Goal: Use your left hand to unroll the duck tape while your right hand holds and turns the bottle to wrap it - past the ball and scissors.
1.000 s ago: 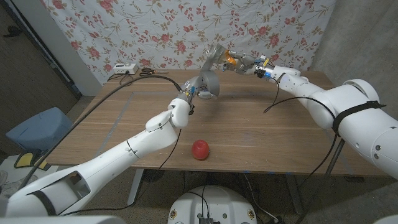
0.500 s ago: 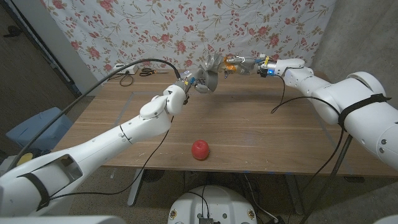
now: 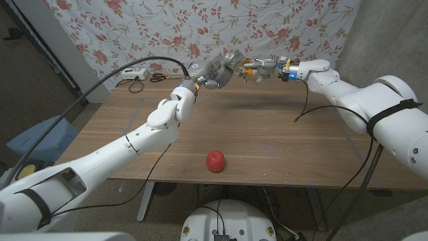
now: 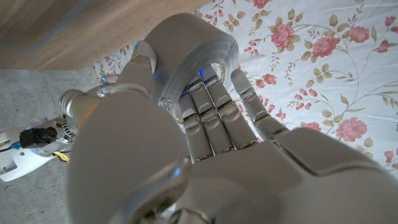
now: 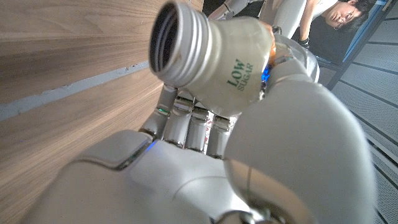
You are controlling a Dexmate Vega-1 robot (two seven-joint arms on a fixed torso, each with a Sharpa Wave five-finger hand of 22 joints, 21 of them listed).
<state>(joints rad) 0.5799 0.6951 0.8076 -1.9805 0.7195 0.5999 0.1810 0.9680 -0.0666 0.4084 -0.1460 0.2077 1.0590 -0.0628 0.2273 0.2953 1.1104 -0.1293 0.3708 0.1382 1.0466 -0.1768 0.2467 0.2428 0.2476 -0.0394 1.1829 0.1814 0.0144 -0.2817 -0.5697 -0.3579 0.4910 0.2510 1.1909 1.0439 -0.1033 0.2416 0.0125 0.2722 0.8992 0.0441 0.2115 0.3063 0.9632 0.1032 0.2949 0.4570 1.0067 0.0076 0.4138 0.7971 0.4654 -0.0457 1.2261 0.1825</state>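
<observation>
1. Left hand [image 3: 200,75] is raised above the far part of the wooden table [image 3: 267,144], near the middle of its far edge. Its fingers [image 4: 208,112] pass through the core of the grey duct tape roll [image 4: 199,56] and grip it; the roll is held off the tabletop.
2. Right hand [image 3: 257,69] is also raised over the far edge, just to the right of the left hand, clamped around the bottle [image 5: 214,53]. The bottle's mouth is uncapped, with a threaded neck; the label reads "LOW SUGAR".
3. Roll and bottle [image 3: 244,67] meet between the two hands; whether the tape touches the bottle I cannot tell.
4. Red ball [image 3: 215,161] sits on the tabletop near the middle of the near edge, well apart from both hands.
5. Scissors [image 3: 158,77] lie at the far left corner, beside a white device [image 3: 133,73].
6. Flowered cloth [image 3: 134,30] hangs behind the table.
</observation>
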